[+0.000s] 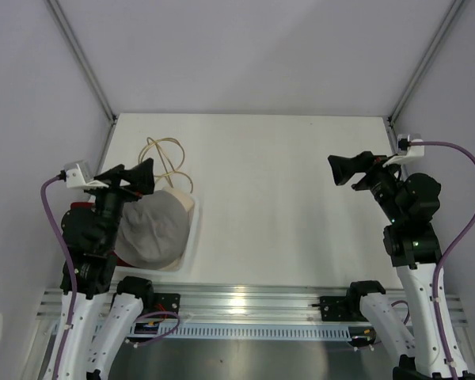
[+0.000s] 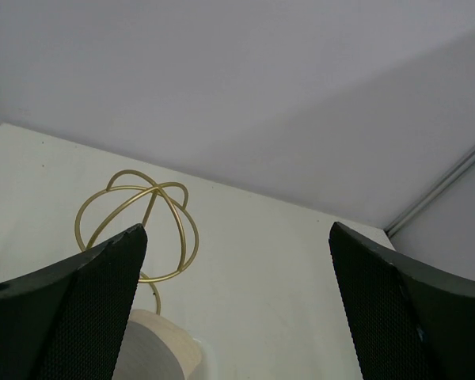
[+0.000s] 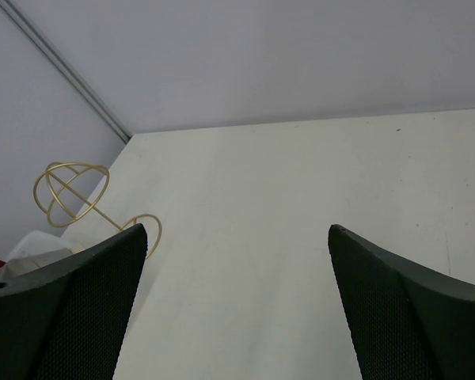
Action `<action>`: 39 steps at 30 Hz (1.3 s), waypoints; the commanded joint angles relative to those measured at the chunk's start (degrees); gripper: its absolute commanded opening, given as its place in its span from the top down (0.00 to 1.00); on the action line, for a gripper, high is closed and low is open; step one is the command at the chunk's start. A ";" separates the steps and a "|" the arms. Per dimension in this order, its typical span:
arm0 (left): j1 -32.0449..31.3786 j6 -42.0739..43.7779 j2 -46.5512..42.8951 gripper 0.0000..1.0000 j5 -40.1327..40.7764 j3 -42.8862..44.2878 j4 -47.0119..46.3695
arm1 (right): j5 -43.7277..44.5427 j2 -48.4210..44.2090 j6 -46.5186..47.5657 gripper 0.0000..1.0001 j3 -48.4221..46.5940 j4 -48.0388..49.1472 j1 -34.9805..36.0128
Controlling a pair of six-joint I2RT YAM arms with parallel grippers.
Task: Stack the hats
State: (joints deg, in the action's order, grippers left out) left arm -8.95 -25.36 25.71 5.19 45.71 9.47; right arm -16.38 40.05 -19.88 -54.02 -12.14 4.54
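A beige hat (image 1: 154, 226), grey inside up, lies at the table's left side in a white bin whose rim (image 1: 191, 237) shows at its right edge. A bit of dark red hat (image 1: 78, 207) shows behind the left arm; the rest is hidden. My left gripper (image 1: 134, 177) is open and empty, raised above the beige hat's far edge. In the left wrist view, the beige hat (image 2: 154, 348) sits low between the open fingers of the left gripper (image 2: 237, 228). My right gripper (image 1: 347, 169) (image 3: 236, 228) is open and empty, raised over bare table at the right.
A gold wire stand (image 1: 166, 162) stands just behind the hats; it also shows in the left wrist view (image 2: 138, 229) and the right wrist view (image 3: 67, 190). White walls enclose the table (image 1: 285, 198) on three sides.
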 commanded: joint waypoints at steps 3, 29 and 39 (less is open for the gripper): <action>0.51 2.33 1.44 0.00 -7.09 1.84 -0.77 | 0.21 -0.85 0.46 0.01 -0.30 0.89 0.21; -2.91 -8.11 36.06 0.09 2.98 18.09 10.14 | 4.69 -2.44 0.10 0.01 3.22 1.95 1.00; -3.44 -9.35 43.19 0.19 4.39 17.05 3.99 | 5.14 -1.82 -0.42 0.01 3.31 2.38 1.00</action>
State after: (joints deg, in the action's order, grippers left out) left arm -11.97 -33.50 69.12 8.43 62.57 19.84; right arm -11.62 37.71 -19.90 -50.46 -12.03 5.19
